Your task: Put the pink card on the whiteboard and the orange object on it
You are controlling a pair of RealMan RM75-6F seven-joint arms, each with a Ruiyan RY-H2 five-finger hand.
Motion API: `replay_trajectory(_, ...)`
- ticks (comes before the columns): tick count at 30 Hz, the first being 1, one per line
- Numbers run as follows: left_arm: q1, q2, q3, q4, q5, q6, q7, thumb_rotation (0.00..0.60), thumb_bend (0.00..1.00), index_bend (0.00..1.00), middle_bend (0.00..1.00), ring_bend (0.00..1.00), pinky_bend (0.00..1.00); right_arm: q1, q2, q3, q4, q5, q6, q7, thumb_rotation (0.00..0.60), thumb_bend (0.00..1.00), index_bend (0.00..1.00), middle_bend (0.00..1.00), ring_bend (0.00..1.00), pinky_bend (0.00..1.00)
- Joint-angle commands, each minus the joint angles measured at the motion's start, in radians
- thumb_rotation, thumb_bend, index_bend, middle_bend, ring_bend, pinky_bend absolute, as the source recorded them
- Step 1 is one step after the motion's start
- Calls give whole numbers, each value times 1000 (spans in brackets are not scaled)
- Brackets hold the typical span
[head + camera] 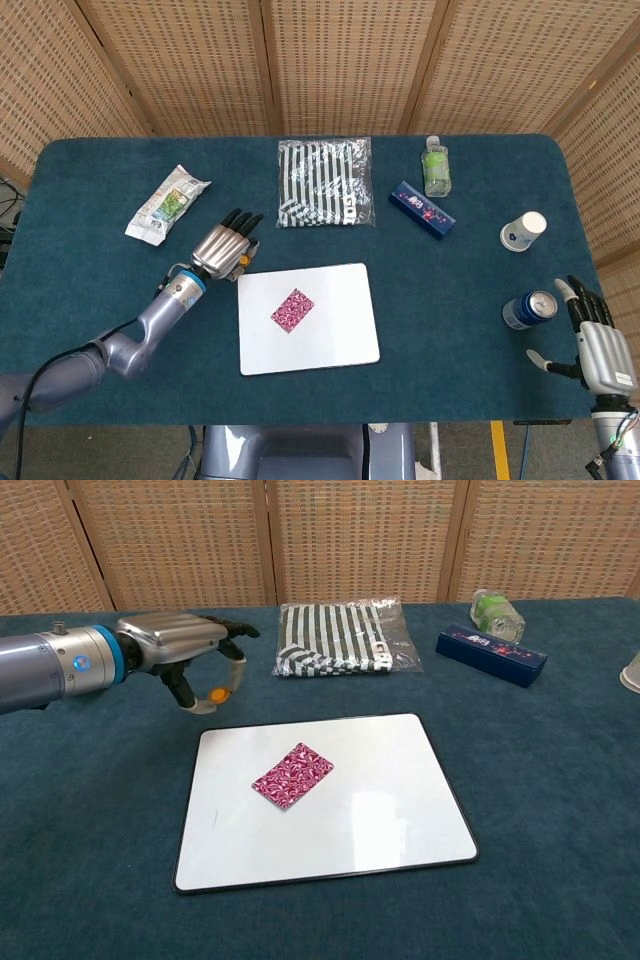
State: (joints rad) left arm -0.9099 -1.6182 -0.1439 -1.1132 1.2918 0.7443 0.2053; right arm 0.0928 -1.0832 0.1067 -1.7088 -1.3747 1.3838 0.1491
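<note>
The pink patterned card [292, 309] [291, 774] lies flat on the whiteboard [340, 340] [390, 810], left of its centre. My left hand [224, 250] [186, 646] hovers just off the board's far left corner and pinches a small orange object [216, 694] [240, 262] between thumb and a finger. My right hand [593, 338] hovers above the table's right front edge with fingers spread and nothing in it; the chest view does not show it.
A striped packet [324, 183] lies behind the board. A snack wrapper [166, 204] is at the far left. A blue box [421, 209], green bottle [436, 166], paper cup [523, 232] and blue can [527, 310] stand to the right.
</note>
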Motion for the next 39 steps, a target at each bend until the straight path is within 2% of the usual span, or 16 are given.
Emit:
replay_trajectory(1, -1, 15, 14, -107, 6, 19, 71, 600, 347, 710, 0, 0, 0, -2, 1, -1, 1, -2, 3, 4, 600, 53, 0, 0, 0, 0)
replay_trajectory(9, -15, -26, 31, -220, -30, 14, 186, 600, 348, 710, 0, 0, 0, -4, 3, -1, 7, -3, 3, 18, 600, 53, 0, 0, 0, 0)
replay_trajectory(16, -31, -88, 34, -206, -99, 10, 280, 600, 349, 710, 0, 0, 0, -5, 4, -2, 11, -6, 3, 27, 600, 53, 0, 0, 0, 0)
replay_trajectory(22, -41, -120, 36, -190, -140, 3, 310, 600, 346, 703, 0, 0, 0, -4, 4, -2, 12, -7, 2, 25, 600, 53, 0, 0, 0, 0)
replay_trajectory(23, -42, -122, 36, -189, -142, 3, 310, 600, 346, 681, 0, 0, 0, -4, 4, -2, 11, -7, 3, 26, 600, 53, 0, 0, 0, 0)
replay_trajectory(24, -42, -124, 37, -187, -145, 3, 313, 600, 344, 605, 0, 0, 0, -4, 4, -2, 12, -7, 3, 27, 600, 53, 0, 0, 0, 0)
replay_trajectory(28, -46, -126, 46, -180, -156, -5, 327, 600, 328, 77, 0, 0, 0, -3, 5, -3, 12, -7, 0, 25, 600, 53, 0, 0, 0, 0)
replay_trajectory(29, -48, -126, 46, -181, -161, -9, 325, 600, 323, 30, 0, 0, 0, -3, 5, -3, 13, -7, 0, 24, 600, 53, 0, 0, 0, 0)
replay_trajectory(30, -48, -126, 46, -183, -161, -10, 321, 600, 317, 2, 0, 0, 0, -3, 5, -3, 13, -7, 0, 25, 600, 53, 0, 0, 0, 0)
replay_trajectory(34, -42, -116, 41, -202, -130, 12, 279, 600, 291, 0, 0, 0, 0, -3, 5, -4, 14, -10, 1, 23, 600, 53, 0, 0, 0, 0)
replay_trajectory(39, -13, -42, 43, -262, -32, 101, 221, 600, 225, 0, 0, 0, 0, -4, 2, -4, 14, -11, 6, 18, 600, 53, 0, 0, 0, 0)
